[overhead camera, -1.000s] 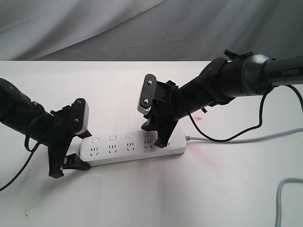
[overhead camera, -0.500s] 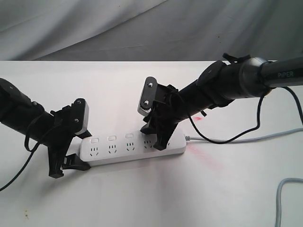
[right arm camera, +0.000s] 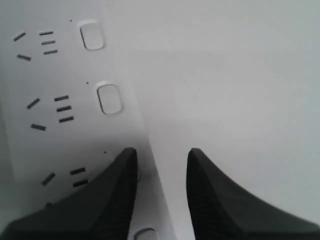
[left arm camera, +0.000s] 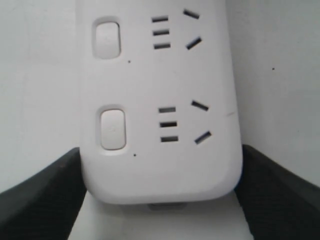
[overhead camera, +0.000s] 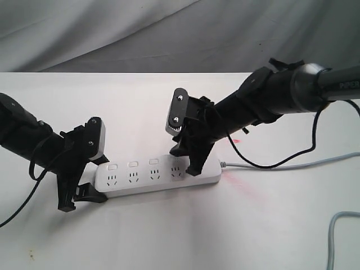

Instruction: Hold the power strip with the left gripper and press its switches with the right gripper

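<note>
The white power strip (overhead camera: 157, 175) lies flat on the table, its grey cord (overhead camera: 281, 166) running off to the right. My left gripper (overhead camera: 80, 199) is shut on the strip's left end. In the left wrist view its black fingers (left arm camera: 40, 200) press both sides of the rounded end (left arm camera: 160, 170), close to two switches (left arm camera: 112, 129). My right gripper (overhead camera: 185, 162) stands over the strip's right part, jaws slightly apart. One of its fingers (right arm camera: 112, 195) rests on the strip at the row of switches (right arm camera: 109, 98), while the other hangs over bare table. Three switches (overhead camera: 133, 164) show left of it.
A white table (overhead camera: 169, 236) carries everything, with a grey cloth backdrop (overhead camera: 112, 34) behind. A second loop of grey cord (overhead camera: 333, 230) lies at the front right. A black cable (overhead camera: 264, 164) droops from the right arm to the table beside the strip's right end.
The right arm has barely moved, its finger still on the strip. The left gripper and the strip have not moved.
</note>
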Robot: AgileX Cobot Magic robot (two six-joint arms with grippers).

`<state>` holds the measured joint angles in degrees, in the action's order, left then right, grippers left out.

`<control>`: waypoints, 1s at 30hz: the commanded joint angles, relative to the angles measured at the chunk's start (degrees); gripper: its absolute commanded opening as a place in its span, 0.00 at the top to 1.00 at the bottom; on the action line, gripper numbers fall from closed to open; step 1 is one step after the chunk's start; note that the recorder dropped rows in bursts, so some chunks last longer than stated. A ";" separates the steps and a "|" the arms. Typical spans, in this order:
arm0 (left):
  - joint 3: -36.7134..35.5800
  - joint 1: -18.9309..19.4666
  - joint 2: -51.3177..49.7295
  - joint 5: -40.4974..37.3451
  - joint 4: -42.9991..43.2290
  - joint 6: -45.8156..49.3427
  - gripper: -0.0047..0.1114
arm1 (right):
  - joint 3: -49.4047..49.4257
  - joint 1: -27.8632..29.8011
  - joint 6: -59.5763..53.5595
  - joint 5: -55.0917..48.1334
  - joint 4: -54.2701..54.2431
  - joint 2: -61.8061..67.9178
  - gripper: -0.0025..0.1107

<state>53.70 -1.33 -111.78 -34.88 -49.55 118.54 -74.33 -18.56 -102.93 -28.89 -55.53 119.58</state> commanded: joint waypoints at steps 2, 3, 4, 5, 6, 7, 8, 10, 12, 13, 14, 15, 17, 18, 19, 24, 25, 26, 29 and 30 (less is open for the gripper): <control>-0.09 -0.25 -0.47 1.70 2.55 1.43 0.50 | 0.24 2.27 1.05 -0.35 1.97 -4.86 0.70; -0.09 -0.25 -0.47 1.70 2.55 1.43 0.50 | 0.24 2.70 1.38 -0.60 2.27 -4.86 0.70; -0.09 -0.25 -0.47 1.70 2.55 1.43 0.50 | 0.24 3.27 1.58 -0.88 2.55 -4.86 0.70; -0.09 -0.25 -0.47 1.70 2.55 1.43 0.50 | 0.52 3.79 1.56 -1.21 2.70 -4.73 0.70; -0.09 -0.25 -0.47 1.70 2.55 1.43 0.50 | 0.84 4.08 1.56 -1.19 2.70 -4.73 0.70; -0.09 -0.25 -0.47 1.70 2.55 1.43 0.50 | 1.40 4.29 1.56 -1.06 2.70 -4.73 0.70; -0.09 -0.25 -0.47 1.70 2.55 1.43 0.50 | 1.97 4.29 1.56 -0.79 2.70 -4.73 0.70; -0.09 -0.25 -0.47 1.70 2.55 1.43 0.50 | 3.09 4.29 1.56 0.18 2.47 -4.47 0.70; -0.09 -0.25 -0.47 1.70 2.55 1.43 0.50 | 3.21 4.29 1.56 0.01 2.47 -3.66 0.70; -0.09 -0.25 -0.47 1.70 2.55 1.43 0.50 | 3.21 4.29 1.45 0.02 2.19 -3.16 0.70; -0.09 -0.25 -0.47 1.70 2.55 1.43 0.50 | 3.21 4.29 1.43 0.02 2.02 -2.55 0.70; -0.09 -0.25 -0.47 1.70 2.55 1.43 0.50 | 3.21 4.29 1.43 0.02 1.73 -2.40 0.70; -0.09 -0.25 -0.47 1.70 2.55 1.43 0.50 | 3.21 4.29 1.25 0.12 1.03 -1.85 0.70; -0.09 -0.25 -0.47 1.70 2.55 1.43 0.50 | 3.21 4.29 1.25 -0.01 1.04 -1.48 0.70; -0.09 -0.25 -0.47 1.70 2.55 1.43 0.50 | 3.21 4.29 1.25 -0.01 0.91 -1.37 0.70; -0.09 -0.25 -0.47 1.70 2.55 1.43 0.50 | 3.21 4.29 1.25 -0.01 0.91 -1.19 0.70; -0.09 -0.25 -0.47 1.70 2.55 1.43 0.50 | 3.21 4.29 1.25 -0.01 0.91 -1.19 0.70; -0.09 -0.25 -0.47 1.70 2.55 1.43 0.50 | 3.21 4.29 1.25 -0.16 0.91 -1.21 0.70; -0.09 -0.25 -0.47 1.70 2.55 1.43 0.50 | 3.21 4.29 1.25 -0.42 1.14 -1.21 0.70; -0.09 -0.25 -0.47 1.70 2.55 1.43 0.50 | 3.21 4.29 1.25 -0.42 1.38 -1.21 0.70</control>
<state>53.70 -1.33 -111.78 -34.88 -49.55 118.64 -71.24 -14.36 -101.77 -28.94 -53.99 118.31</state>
